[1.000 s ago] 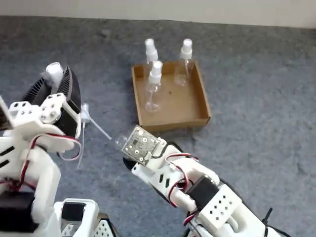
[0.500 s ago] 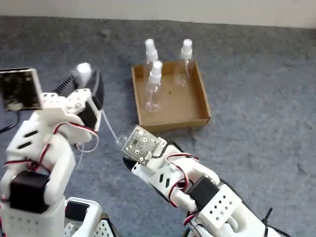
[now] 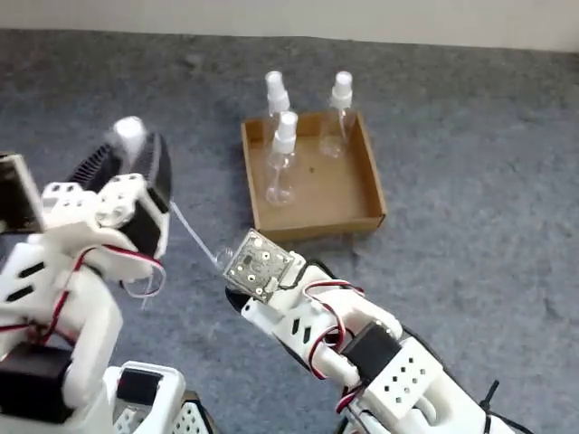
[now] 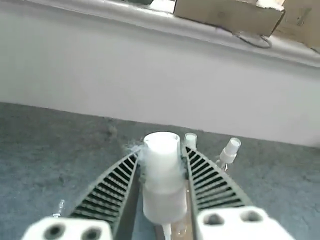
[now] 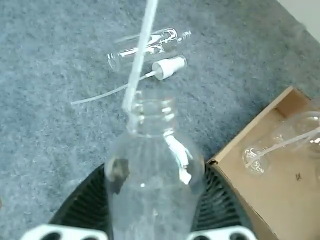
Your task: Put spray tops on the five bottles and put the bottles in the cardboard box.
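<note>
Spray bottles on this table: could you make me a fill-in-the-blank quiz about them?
The left gripper is shut on a spray top whose colour is ____.
Its thin tube reaches the neck of the clear bottle held in the ____ arm's gripper.
At the cardboard box, ____ capped bottles stand upright.
Missing words: white; right; three.

Clamped in right gripper (image 5: 152,202): clear bottle (image 5: 152,165), mouth uncapped, thin dip tube (image 5: 140,55) slanting down to its left edge. On grey carpet (image 5: 50,125) beyond: second clear bottle (image 5: 145,44) lying on its side, loose spray top (image 5: 169,66) just beside (tube attached). Near: cardboard box (image 5: 280,200) corner, bottle base (image 5: 257,157) inside.
</note>
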Robot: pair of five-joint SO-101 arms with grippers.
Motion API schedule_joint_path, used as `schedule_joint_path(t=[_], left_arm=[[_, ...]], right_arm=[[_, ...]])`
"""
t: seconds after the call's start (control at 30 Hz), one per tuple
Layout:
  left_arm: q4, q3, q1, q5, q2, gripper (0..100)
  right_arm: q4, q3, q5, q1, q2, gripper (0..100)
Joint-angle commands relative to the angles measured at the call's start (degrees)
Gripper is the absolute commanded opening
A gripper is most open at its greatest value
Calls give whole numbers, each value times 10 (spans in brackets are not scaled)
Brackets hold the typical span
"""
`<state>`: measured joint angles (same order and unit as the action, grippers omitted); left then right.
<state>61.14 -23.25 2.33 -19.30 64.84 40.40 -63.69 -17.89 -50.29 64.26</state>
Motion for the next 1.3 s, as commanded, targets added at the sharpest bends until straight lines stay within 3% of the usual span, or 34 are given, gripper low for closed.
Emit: schedule_joint_path(t=[0.0, 0.23, 0.6, 1.07, 1.27], left_arm=[[-28, -48, 21, -5, -2, 4], [-48, -87, 21, -5, -2, 4], [-55, 32, 17, 21, -2, 4], [-52, -53, 38, 17, -2, 4], [-48, -111, 95, 19, -2, 4]], right_arm=[[-16, 3, 5, -5, 17, 5], [-16, 3, 5, -5, 17, 5], [-16, 3, 5, -5, 17, 5], [-16, 3, 8, -5, 17, 5], [-17, 7, 95, -1, 18, 5]])
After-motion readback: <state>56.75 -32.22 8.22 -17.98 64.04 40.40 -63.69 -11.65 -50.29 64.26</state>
